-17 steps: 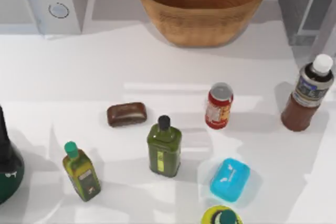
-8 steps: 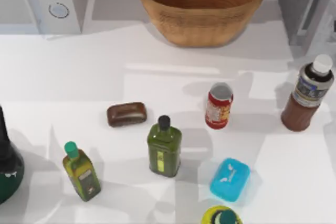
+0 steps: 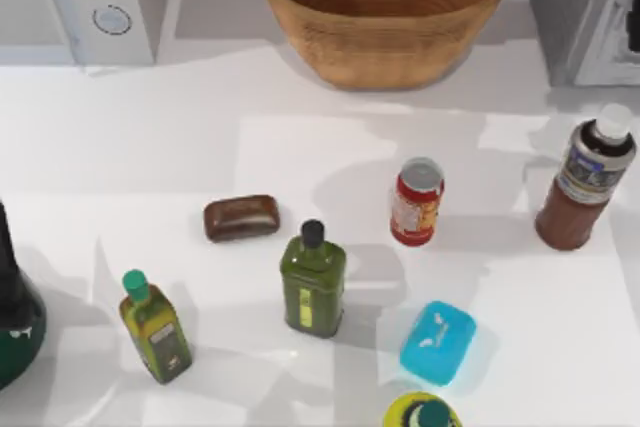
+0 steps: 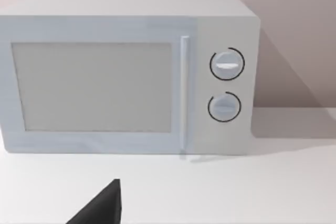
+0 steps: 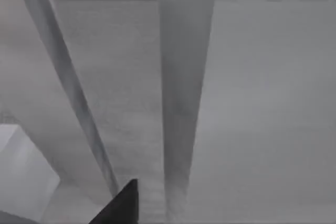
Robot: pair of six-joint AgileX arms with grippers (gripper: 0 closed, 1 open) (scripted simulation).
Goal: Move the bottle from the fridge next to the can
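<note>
The reddish-brown bottle (image 3: 588, 185) with a white cap stands upright on the table at the right, in front of the fridge (image 3: 570, 7). The red can (image 3: 417, 203) stands upright well to the bottle's left, apart from it. A dark part of my right gripper (image 3: 634, 32) shows at the right edge beside the fridge's pale door panel (image 3: 612, 37). In the right wrist view my right gripper (image 5: 122, 204) is close against the fridge's grey panels (image 5: 247, 108). My left gripper (image 4: 102, 208) faces the white box with two knobs (image 4: 126, 77).
A wicker basket (image 3: 384, 9) stands at the back middle and the knobbed white box (image 3: 85, 2) at the back left. In front are a brown block (image 3: 241, 217), an olive bottle (image 3: 312, 279), a green-capped bottle (image 3: 154, 327), a blue block (image 3: 438, 342) and a dark green round object (image 3: 15, 317).
The fridge's pale door panel has swung to a new angle, and shadows have shifted across the table. A dark part of my right gripper now shows at the right edge. The bottle and can stayed put.
</note>
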